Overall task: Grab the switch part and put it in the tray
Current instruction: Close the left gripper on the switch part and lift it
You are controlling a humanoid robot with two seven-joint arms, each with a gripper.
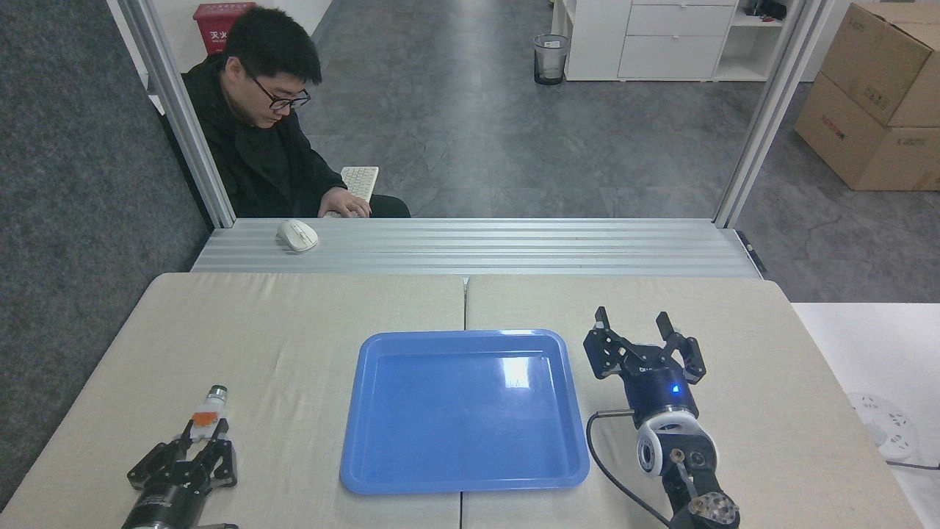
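The small white plastic switch part (pixel 207 416), orange-banded and green-tipped, lies on the beige desk (pixel 294 330) left of the glossy blue tray (pixel 352 441), its near end pinched by the left end effector (pixel 203 439). Nothing stands between them. Right of the tray, the right end effector (pixel 633 320) is spread.

The tray (pixel 464 411) lies on the table (pixel 308 323), in the middle. The switch part (pixel 208 413) lies at 9 o'clock from it, well apart, and the right gripper (pixel 637 327) stands at 3 o'clock, just beside its rim
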